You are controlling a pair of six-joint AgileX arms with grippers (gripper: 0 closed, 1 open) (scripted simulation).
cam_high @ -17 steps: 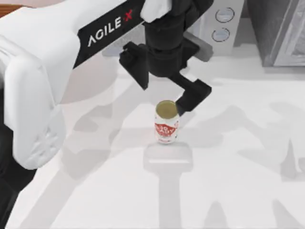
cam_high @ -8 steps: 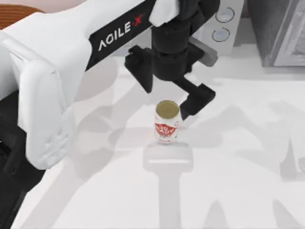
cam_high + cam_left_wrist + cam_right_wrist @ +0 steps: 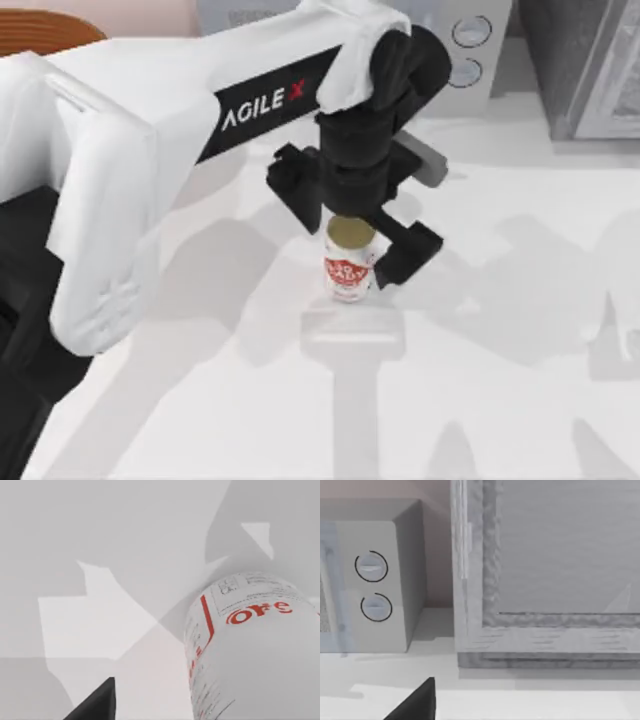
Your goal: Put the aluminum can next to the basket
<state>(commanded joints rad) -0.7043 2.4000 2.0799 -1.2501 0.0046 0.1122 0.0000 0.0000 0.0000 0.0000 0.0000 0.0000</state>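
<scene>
The aluminum can (image 3: 349,266) stands upright near the middle of the white table, white with red lettering and a dull gold top. My left gripper (image 3: 350,243) hangs over it, open, with one black finger (image 3: 298,192) on the can's left and the other on its right, both apart from it. The left wrist view has the can (image 3: 255,645) close up beside a dark fingertip (image 3: 95,705). A sliver of the tan-brown basket (image 3: 45,28) peeks out behind my left arm at the far left corner. A dark part of my right gripper (image 3: 415,705) appears in the right wrist view.
A grey microwave (image 3: 470,45) with two round dials stands at the back of the table, also in the right wrist view (image 3: 370,580). A grey framed cabinet (image 3: 590,70) fills the back right corner. My left arm's white body covers the table's left side.
My left gripper has come forward and down from behind the can until its fingers straddle it. The arm swung right, uncovering more of the basket. The can has not moved.
</scene>
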